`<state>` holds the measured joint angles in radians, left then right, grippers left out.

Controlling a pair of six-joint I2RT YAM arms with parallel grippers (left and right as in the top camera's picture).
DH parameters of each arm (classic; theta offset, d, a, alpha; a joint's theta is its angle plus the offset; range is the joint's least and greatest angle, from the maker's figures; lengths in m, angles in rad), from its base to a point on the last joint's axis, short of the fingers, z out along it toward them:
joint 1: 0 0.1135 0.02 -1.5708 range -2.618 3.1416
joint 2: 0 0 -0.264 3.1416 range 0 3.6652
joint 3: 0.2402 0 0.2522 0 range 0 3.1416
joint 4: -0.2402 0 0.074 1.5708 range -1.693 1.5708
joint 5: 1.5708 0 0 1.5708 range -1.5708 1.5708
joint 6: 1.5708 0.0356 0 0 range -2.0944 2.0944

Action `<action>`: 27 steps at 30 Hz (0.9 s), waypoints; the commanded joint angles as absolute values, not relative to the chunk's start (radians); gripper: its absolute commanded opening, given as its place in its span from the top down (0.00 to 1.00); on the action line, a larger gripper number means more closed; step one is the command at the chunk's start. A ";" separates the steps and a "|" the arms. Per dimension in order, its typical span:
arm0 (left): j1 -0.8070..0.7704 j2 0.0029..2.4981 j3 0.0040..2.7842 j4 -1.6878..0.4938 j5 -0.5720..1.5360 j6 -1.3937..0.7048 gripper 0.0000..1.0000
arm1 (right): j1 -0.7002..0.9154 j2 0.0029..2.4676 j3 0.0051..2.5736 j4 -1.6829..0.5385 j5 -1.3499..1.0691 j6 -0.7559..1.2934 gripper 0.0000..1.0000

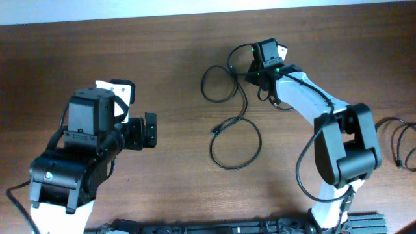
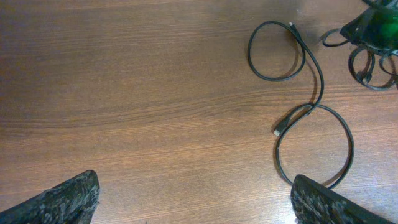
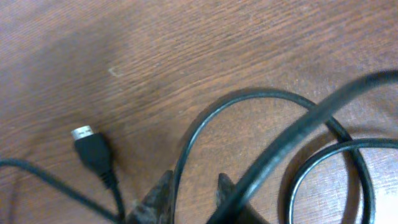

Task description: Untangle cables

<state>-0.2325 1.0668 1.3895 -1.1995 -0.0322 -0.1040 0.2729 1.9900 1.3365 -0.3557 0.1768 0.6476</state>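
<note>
Looped cables (image 1: 235, 133) at surface (image 1: 175, 71) centre, right jaws nearly together low among them at 1 o'clock; left jaws apart over bare wood at 9 o'clock.

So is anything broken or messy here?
Nothing looks broken. The only mess is the black cable on the table: it curls in loose loops that cross over, with more cord bunched under the right gripper. The left gripper holds nothing.

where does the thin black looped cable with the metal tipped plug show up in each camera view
Overhead: the thin glossy black looped cable lies centre-right, between the arms.
Left wrist: same cable at right, two loops, plug end between them.
Right wrist: black cable strands fill the lower frame; the metal-tipped plug is at left.
Shared landmark: the brown wooden table.
</note>
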 commanded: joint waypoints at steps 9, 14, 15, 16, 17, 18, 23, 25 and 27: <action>-0.226 1.066 1.408 -1.198 -0.022 -0.088 0.01 | 0.274 1.979 1.341 -0.349 0.195 0.644 0.96; -0.226 1.066 1.408 -1.198 -0.021 -0.088 0.01 | 0.274 1.860 1.341 -0.362 0.196 0.616 0.96; -0.226 1.066 1.408 -1.198 -0.021 -0.088 0.01 | 0.274 1.825 1.341 -0.360 0.198 0.596 0.96; -0.226 1.066 1.408 -1.198 -0.021 -0.088 0.01 | 0.274 1.791 1.341 -0.357 0.208 0.577 0.96; -0.226 1.066 1.408 -1.198 -0.021 -0.088 0.01 | 0.274 1.762 1.341 -0.357 0.229 0.572 0.96; -0.226 1.066 1.408 -1.198 -0.021 -0.088 0.01 | 0.274 1.724 1.341 -0.358 0.266 0.564 0.96; -0.226 1.066 1.408 -1.198 -0.021 -0.088 0.01 | 0.274 1.509 1.341 -0.342 0.578 0.423 0.96; -0.226 1.066 1.408 -1.198 -0.021 -0.088 0.01 | 0.273 1.454 1.341 -0.315 0.697 0.348 0.96; -0.226 1.066 1.408 -1.198 -0.021 -0.088 0.01 | 0.272 1.409 1.341 -0.279 0.830 0.285 0.96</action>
